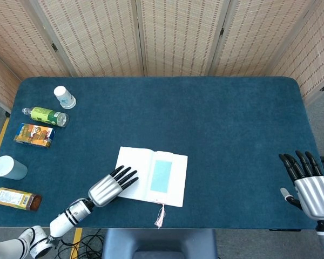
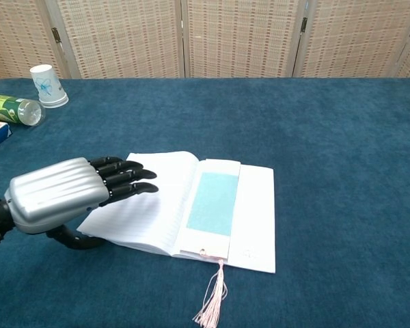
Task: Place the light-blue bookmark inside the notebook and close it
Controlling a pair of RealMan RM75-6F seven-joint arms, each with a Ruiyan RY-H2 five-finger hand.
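Notebook (image 1: 146, 174) (image 2: 157, 201) lying open and flat near the table's front edge, white lined pages up. Light-blue bookmark (image 1: 162, 175) (image 2: 214, 203) resting flat on the right-hand page just beside the spine, its pink tassel (image 1: 160, 216) (image 2: 212, 301) trailing off the notebook's near edge onto the cloth.

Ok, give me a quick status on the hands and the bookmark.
Left hand open, over the notebook's left page. Right hand open, far off at the table edge. Light-blue bookmark lies inside; notebook not closed. Nothing in the way.
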